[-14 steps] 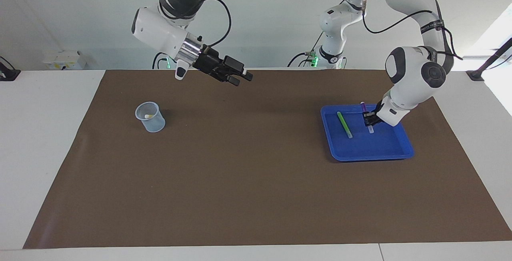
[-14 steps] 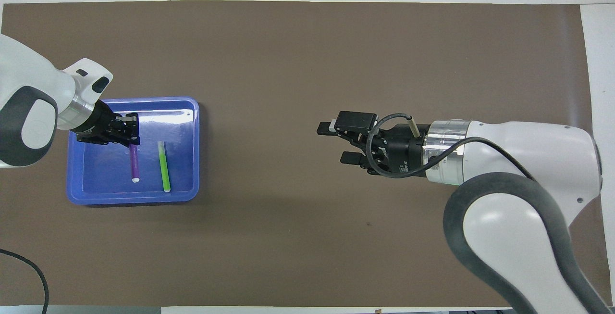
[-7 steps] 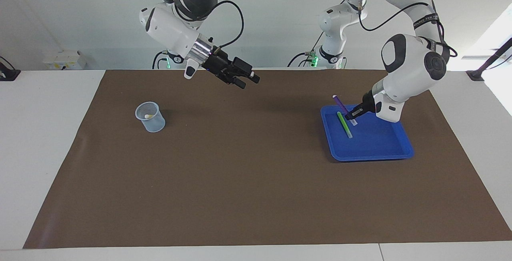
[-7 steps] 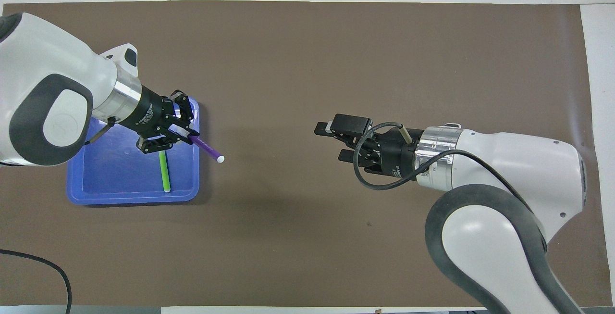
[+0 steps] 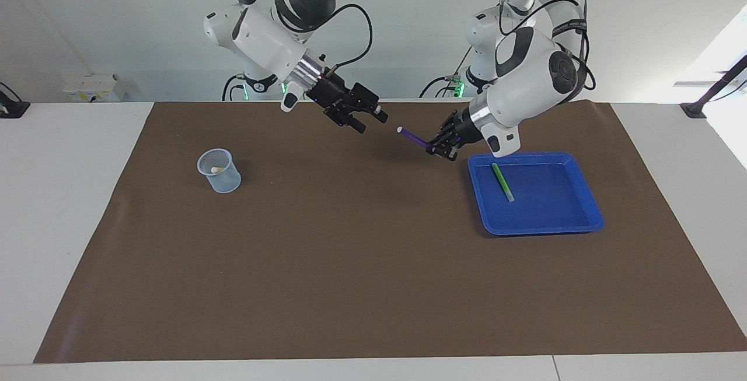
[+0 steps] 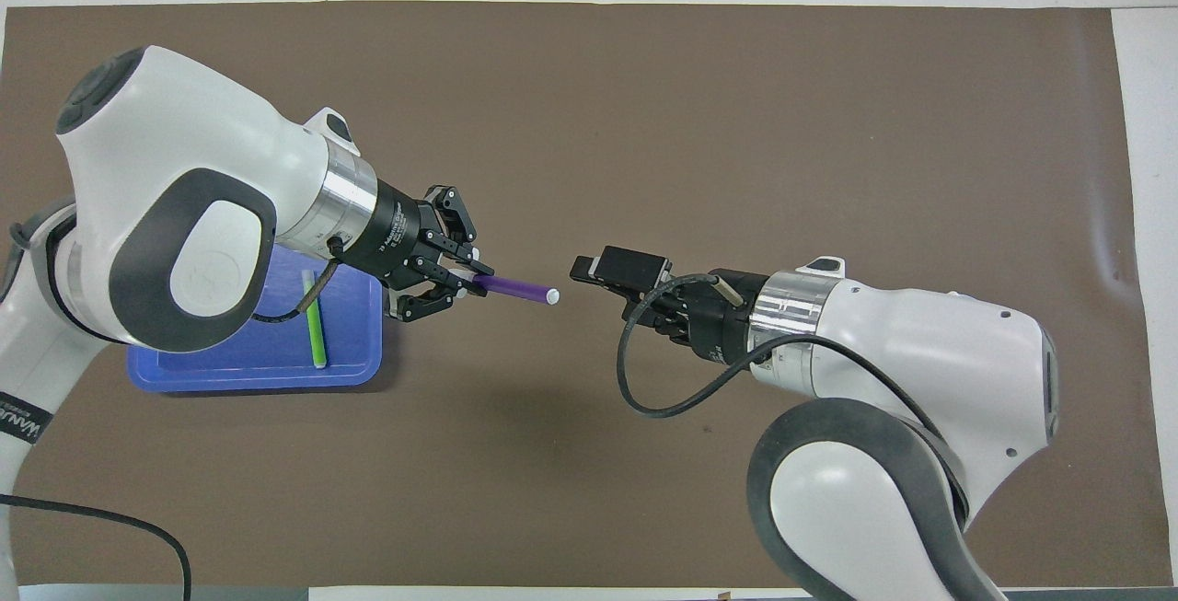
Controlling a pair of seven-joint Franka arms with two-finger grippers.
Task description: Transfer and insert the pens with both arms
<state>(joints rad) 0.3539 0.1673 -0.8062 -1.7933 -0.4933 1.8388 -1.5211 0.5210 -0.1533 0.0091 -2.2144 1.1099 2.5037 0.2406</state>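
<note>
My left gripper (image 5: 436, 147) (image 6: 467, 278) is shut on one end of the purple pen (image 5: 412, 136) (image 6: 515, 289), up in the air over the brown mat beside the blue tray (image 5: 543, 228) (image 6: 248, 376). The pen lies almost level, and its whitish tip points at my right gripper (image 5: 372, 123) (image 6: 603, 286). That gripper is open and empty, a short gap from the tip. The green pen (image 5: 502, 181) (image 6: 316, 329) lies in the tray. A clear cup (image 5: 219, 170) toward the right arm's end holds a yellowish pen end.
A brown mat (image 5: 350, 264) covers most of the white table. The white bases of my two arms, with green lights (image 5: 460, 84), stand at the robots' edge. In the overhead view my right arm covers the cup.
My left gripper lifted the purple pen out of the tray and carried it toward the table's middle, turning it level. My right gripper moved in toward the pen's tip.
</note>
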